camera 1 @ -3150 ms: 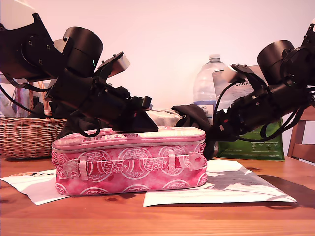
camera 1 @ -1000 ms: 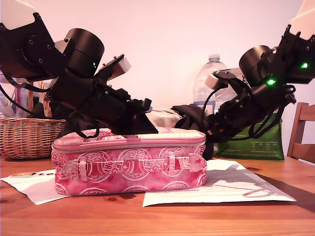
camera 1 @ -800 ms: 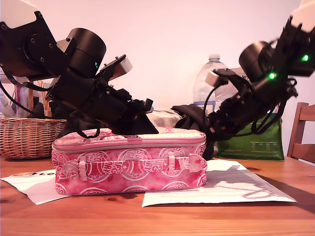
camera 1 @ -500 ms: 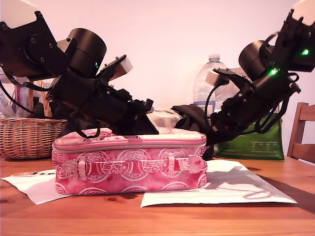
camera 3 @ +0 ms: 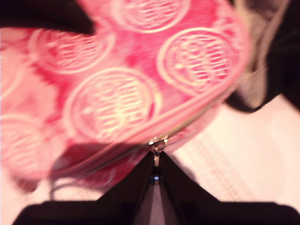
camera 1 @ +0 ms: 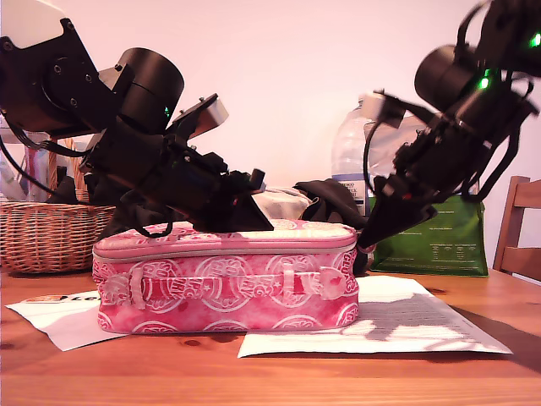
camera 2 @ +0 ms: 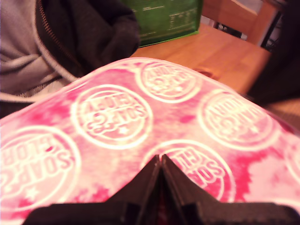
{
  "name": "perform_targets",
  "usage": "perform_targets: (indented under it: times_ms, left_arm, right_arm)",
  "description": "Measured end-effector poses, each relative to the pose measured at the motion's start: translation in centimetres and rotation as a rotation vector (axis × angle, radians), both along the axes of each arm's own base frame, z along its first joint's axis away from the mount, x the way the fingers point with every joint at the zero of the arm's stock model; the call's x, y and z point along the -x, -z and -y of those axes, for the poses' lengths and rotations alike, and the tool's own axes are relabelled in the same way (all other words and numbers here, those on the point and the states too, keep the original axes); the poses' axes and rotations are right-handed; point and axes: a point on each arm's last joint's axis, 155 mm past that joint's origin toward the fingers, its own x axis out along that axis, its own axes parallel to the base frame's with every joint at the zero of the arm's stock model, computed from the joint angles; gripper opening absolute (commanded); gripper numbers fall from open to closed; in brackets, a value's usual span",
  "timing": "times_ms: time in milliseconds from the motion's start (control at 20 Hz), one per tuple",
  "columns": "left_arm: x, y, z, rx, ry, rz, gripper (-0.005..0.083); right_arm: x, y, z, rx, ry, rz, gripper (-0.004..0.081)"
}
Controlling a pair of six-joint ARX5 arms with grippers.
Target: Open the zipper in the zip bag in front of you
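The zip bag, a pink fabric case with white circular logos, lies on the wooden table. Its zipper runs just under the lid. My first gripper comes in from the exterior view's left, shut, tips pressed on the bag's lid. My second gripper reaches steeply down to the bag's end at the exterior view's right. In the second wrist view my second gripper is shut on the metal zipper pull at the bag's corner.
A wicker basket stands at the exterior view's left. Behind the bag are a dark jacket, a water bottle and a green pouch. Paper sheets lie under the bag. A wooden chair is at the exterior view's right.
My second arm has swung upward to a steeper angle with its tips still at the bag's end. The bag and the paper under it slid slightly toward the exterior view's right. My first arm barely moved.
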Motion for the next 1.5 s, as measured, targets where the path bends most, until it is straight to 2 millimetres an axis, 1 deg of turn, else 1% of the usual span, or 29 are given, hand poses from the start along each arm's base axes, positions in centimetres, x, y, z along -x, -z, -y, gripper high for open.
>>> perform_targets:
  times_ms: [100, 300, 450, 650, 900, 1000, 1250, 1400, 1500]
  left_arm:
    - [-0.1, 0.0, -0.1, 0.001, -0.004, -0.002, -0.0019]
    - [0.0, 0.1, -0.2, 0.000, -0.002, -0.010, -0.0019]
    - [0.1, 0.3, -0.2, 0.006, -0.011, -0.036, -0.0019]
    - [0.1, 0.3, -0.2, 0.007, -0.012, -0.039, -0.0019]
    - [0.1, 0.3, -0.2, 0.007, -0.011, -0.043, -0.0019]
    - [0.1, 0.4, -0.2, 0.007, -0.011, -0.044, -0.0019]
    - [0.5, 0.4, -0.1, 0.015, 0.014, -0.062, -0.0019]
    - [2.0, 0.1, -0.1, 0.013, 0.055, -0.118, -0.0019]
    - [3.5, -0.9, -0.7, -0.021, 0.081, -0.142, -0.0019]
  right_arm:
    - [1.6, 0.2, -0.6, -0.010, -0.029, -0.056, -0.0013]
    - [2.1, 0.2, -1.1, -0.016, -0.046, -0.069, -0.0013]
    - [3.8, 0.7, -1.4, -0.037, -0.073, -0.145, -0.0013]
    - [5.5, 1.3, -1.8, -0.025, -0.094, -0.209, -0.0013]
    - [7.6, 0.7, -3.0, -0.104, -0.148, -0.290, -0.0013]
    - [8.0, 0.6, -3.5, -0.122, -0.150, -0.314, -0.0013]
    - [8.4, 0.6, -3.9, -0.121, -0.163, -0.317, -0.0013]
    - [8.3, 0.9, -3.7, -0.098, -0.153, -0.312, -0.0013]
    - [8.3, 0.9, -3.7, -0.094, -0.153, -0.311, -0.0013]
